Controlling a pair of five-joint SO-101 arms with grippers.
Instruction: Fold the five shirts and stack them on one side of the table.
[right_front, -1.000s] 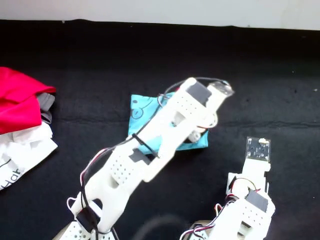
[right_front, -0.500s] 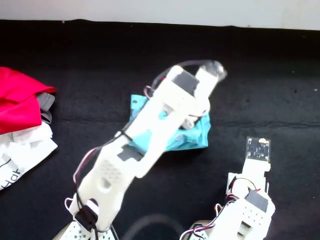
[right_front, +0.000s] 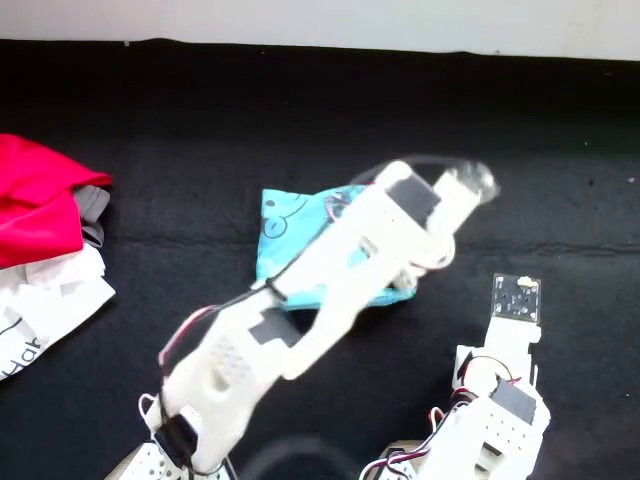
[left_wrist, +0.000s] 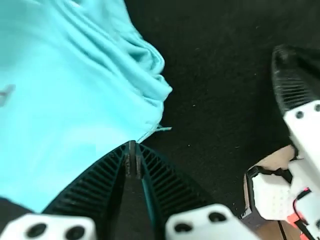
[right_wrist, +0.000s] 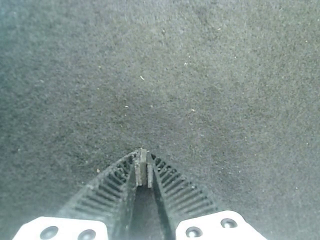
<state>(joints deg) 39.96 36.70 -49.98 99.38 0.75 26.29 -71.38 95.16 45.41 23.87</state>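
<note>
High view: the left arm (right_front: 340, 260) is lying stretched on a diagonal from the near edge over the middle of the black-covered table (right_front: 200, 120); it is crossing above the turquoise shirt (right_front: 290, 225), which is sitting rumpled at the table's centre, and is hiding much of the shirt's right side; the right arm (right_front: 495, 400) is sitting folded at the near right corner, well apart from that shirt; a red shirt (right_front: 35, 205), a grey shirt (right_front: 92, 210) and a white shirt (right_front: 50, 290) are lying heaped at the left edge.

Left wrist view: the left gripper (left_wrist: 132, 155) is hanging with its fingers pressed tip to tip at the turquoise shirt's bunched edge; whether cloth is caught between them cannot be told.

Right wrist view: the right gripper (right_wrist: 142, 167) is resting on the table, fingers closed together on nothing.
</note>
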